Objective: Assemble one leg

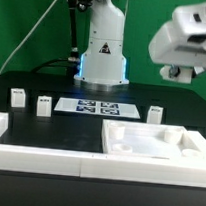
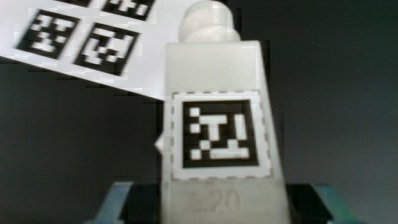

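- The black table (image 1: 49, 127) is bordered along its near edge by a white rail (image 1: 36, 158).
- The arm's base (image 1: 103, 53) is seen behind the marker board (image 1: 98, 109).
- A white tray (image 1: 108, 140) is set at the exterior view's right, touching the rail.
- The gripper (image 1: 177, 69) is held high above the tray, blurred in the exterior view.
- In the wrist view the gripper (image 2: 214, 206) is pinched on the leg (image 2: 219, 100), whose tag is turned to the camera.
- Three spare blocks are stood on the table: two (image 1: 18, 100) (image 1: 43, 106) at the board's left, one (image 1: 155, 114) at its right.
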Tool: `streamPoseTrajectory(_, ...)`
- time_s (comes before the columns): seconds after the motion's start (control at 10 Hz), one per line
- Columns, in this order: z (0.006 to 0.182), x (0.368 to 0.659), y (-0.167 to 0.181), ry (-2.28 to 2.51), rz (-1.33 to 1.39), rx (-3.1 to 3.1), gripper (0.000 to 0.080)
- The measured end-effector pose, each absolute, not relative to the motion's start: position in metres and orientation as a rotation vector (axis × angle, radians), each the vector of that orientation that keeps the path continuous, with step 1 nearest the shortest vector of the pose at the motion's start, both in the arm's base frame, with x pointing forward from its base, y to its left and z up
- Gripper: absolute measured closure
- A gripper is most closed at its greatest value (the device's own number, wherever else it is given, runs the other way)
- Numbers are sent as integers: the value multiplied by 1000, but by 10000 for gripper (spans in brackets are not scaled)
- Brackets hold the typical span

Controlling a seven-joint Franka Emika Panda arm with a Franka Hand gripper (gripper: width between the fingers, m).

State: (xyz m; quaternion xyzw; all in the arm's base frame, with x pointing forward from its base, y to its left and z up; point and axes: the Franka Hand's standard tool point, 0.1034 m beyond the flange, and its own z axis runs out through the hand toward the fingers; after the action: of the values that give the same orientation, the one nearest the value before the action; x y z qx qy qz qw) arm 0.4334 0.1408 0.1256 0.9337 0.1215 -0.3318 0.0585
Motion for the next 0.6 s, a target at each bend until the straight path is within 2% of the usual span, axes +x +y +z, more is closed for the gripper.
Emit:
streamPoseTrajectory(0.1, 118, 432, 143, 377, -994, 2834, 508)
streamPoseTrajectory(0.2, 113, 443, 148, 385, -842, 2902, 508)
streamPoseTrajectory(0.6, 116, 450, 151, 407, -352, 3055, 508)
